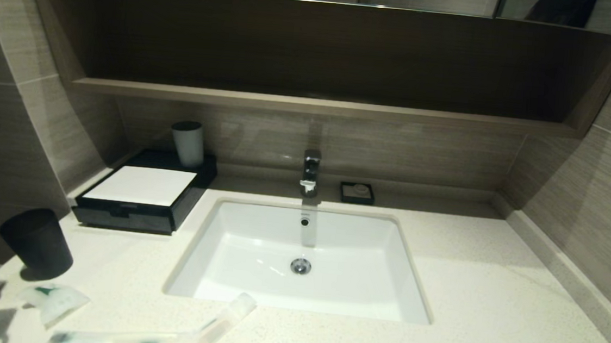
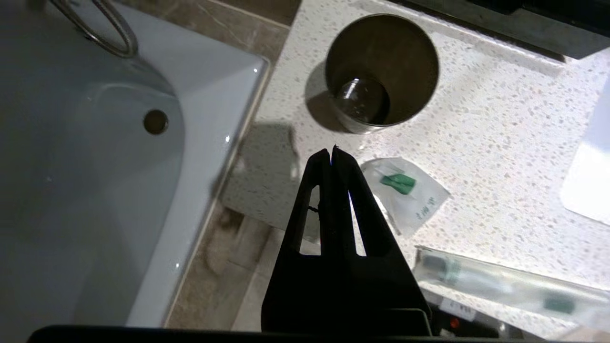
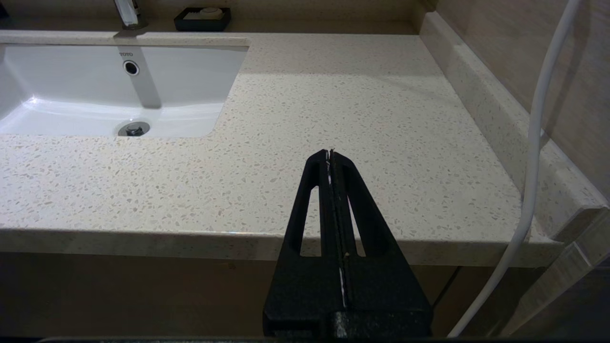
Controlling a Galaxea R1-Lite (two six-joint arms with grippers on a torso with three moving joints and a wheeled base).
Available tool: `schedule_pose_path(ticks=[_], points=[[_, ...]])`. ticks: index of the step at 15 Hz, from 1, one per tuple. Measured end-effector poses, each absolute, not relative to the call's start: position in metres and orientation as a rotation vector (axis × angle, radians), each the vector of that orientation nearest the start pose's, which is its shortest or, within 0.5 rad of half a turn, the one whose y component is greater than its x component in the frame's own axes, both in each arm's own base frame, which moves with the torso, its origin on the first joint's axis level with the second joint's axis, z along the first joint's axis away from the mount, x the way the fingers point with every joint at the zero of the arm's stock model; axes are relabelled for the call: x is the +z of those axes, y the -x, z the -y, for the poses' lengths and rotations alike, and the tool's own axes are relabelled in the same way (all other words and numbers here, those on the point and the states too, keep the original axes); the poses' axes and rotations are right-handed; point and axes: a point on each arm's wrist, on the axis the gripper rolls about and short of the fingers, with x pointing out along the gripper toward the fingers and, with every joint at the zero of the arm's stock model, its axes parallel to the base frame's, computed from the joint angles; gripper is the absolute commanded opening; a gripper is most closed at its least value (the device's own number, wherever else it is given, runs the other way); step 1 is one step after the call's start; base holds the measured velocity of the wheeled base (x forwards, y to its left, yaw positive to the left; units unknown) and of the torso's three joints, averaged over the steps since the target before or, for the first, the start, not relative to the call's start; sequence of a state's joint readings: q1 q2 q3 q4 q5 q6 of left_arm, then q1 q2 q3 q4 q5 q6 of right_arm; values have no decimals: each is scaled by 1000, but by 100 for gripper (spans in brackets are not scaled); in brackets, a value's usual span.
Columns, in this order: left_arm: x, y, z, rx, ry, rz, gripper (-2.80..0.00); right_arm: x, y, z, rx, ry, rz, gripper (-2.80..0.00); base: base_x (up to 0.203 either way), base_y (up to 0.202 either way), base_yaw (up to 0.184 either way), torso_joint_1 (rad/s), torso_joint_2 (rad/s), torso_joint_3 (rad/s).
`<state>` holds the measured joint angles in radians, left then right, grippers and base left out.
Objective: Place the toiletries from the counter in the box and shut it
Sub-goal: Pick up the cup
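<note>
The low black box [image 1: 133, 218] with a white top panel stands at the back left of the speckled counter [image 1: 491, 306], its drawer closed. A short translucent pouch [image 1: 55, 302] [image 2: 410, 193] with a green mark lies near the front left edge. Two long slim packets [image 1: 128, 342] [image 1: 226, 315] lie along the front edge; one shows in the left wrist view as a long packet [image 2: 505, 286]. My left gripper [image 2: 331, 150] hangs shut and empty above the counter's left corner, beside the pouch. My right gripper [image 3: 330, 152] is shut and empty, in front of the counter's right front edge.
A dark brown tumbler [image 1: 37, 239] [image 2: 381, 71] stands left of the box. A grey cup [image 1: 188, 143] stands on the box's back. White sink basin [image 1: 233, 264] in the middle, tap [image 1: 311, 172] and small black soap dish [image 1: 357, 192] behind it. A white cable [image 3: 538, 143] hangs at the right wall.
</note>
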<state>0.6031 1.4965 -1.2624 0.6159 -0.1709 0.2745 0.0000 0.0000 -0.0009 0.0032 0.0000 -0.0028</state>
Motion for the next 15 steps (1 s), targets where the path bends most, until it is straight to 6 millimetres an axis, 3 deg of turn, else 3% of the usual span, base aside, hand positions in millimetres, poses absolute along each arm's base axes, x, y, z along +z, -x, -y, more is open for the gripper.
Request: schedule_pose_path(ticks=[3, 9, 12, 13, 15], points=[[236, -184, -134, 287, 40, -725, -280, 75, 23, 0, 0, 3, -2, -280, 0, 0, 0, 0, 0, 0], [163, -166, -133, 326, -69, -470, -280, 75, 23, 0, 0, 3, -3, -280, 0, 0, 0, 0, 0, 0], [152, -155, -125, 349, -141, -349, -280, 75, 23, 0, 0, 3, -2, -280, 0, 0, 0, 0, 0, 0], [150, -152, -123, 354, -157, -322, 0, 75, 23, 0, 0, 2, -2, -280, 0, 0, 0, 0, 0, 0], [147, -149, -120, 359, -165, -296, 0, 75, 23, 0, 0, 3, -2, -280, 0, 0, 0, 0, 0, 0]])
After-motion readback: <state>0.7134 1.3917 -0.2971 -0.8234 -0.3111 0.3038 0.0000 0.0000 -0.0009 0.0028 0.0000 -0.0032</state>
